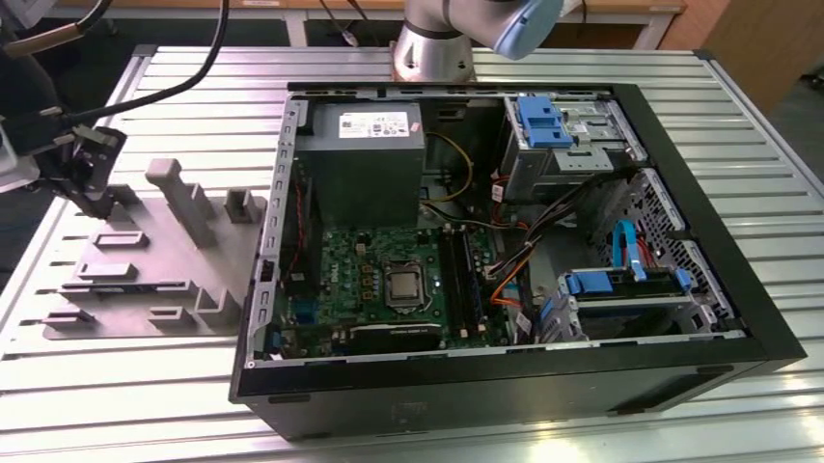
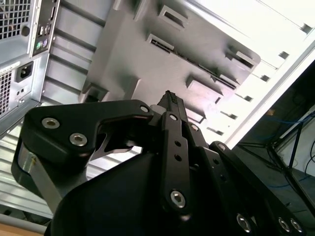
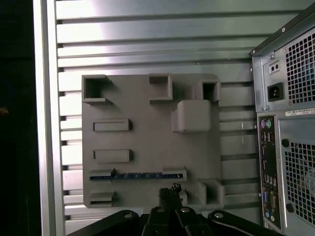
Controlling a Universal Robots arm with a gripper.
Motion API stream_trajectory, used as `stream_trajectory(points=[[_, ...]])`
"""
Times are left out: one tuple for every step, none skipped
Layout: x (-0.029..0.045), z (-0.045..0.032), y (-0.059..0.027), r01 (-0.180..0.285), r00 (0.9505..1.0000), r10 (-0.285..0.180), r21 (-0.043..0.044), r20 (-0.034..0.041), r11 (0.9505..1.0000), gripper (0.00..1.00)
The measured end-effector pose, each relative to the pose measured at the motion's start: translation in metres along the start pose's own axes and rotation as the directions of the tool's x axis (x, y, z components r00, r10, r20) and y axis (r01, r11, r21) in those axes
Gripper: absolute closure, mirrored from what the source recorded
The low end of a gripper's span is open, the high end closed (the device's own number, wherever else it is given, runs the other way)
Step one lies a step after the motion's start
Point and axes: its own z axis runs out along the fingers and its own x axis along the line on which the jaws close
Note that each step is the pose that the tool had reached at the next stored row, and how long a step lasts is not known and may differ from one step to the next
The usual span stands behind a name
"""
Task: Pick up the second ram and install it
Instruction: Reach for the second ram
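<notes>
Black two-finger gripper (image 3: pixel 170 192) is hovering with its jaws drawn together, holding nothing, over the grey moulded parts fixture (image 3: pixel 147 137), which is lying on the ribbed aluminium table (image 3: pixel 147 44). The second ram (image 3: pixel 138 174), a slim blue circuit-board stick, is standing on edge in a long slot of that fixture, well below the gripper tips and not touching them. Open black tower case (image 1: pixel 515 386) with green motherboard (image 1: pixel 361 260) is lying alongside. Judging handling: the stick is looking light, stiff, thin and fragile. Gripping across its flat faces near mid-length, along the exposed upper edge, is seeming safest.
</notes>
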Motion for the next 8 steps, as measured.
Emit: stream_trajectory(points=[[0.0006,0.0013,-0.0011,0.0,1.0,0.0,0.0,0.0,1.0,0.89],[0.0012,0.0028,-0.0023,0.0,1.0,0.0,-0.0001,0.0,1.0,0.89],[0.0016,0.0042,-0.0032,0.0,1.0,0.0,0.0,0.0,1.0,0.89],[0.002,0.0057,-0.0041,0.0,1.0,0.0,-0.0001,0.0001,1.0,0.89],[0.0024,0.0072,-0.0048,0.0,1.0,0.0,-0.0001,0.0001,1.0,0.89],[0.0028,0.0087,-0.0054,0.0,1.0,0.0,0.0,0.0,1.0,0.89],[0.0032,0.0103,-0.0061,0.0,1.0,0.0,0.0,0.0,1.0,0.89],[0.0036,0.0119,-0.0066,0.0,1.0,0.0,0.0,0.0,1.0,0.89]])
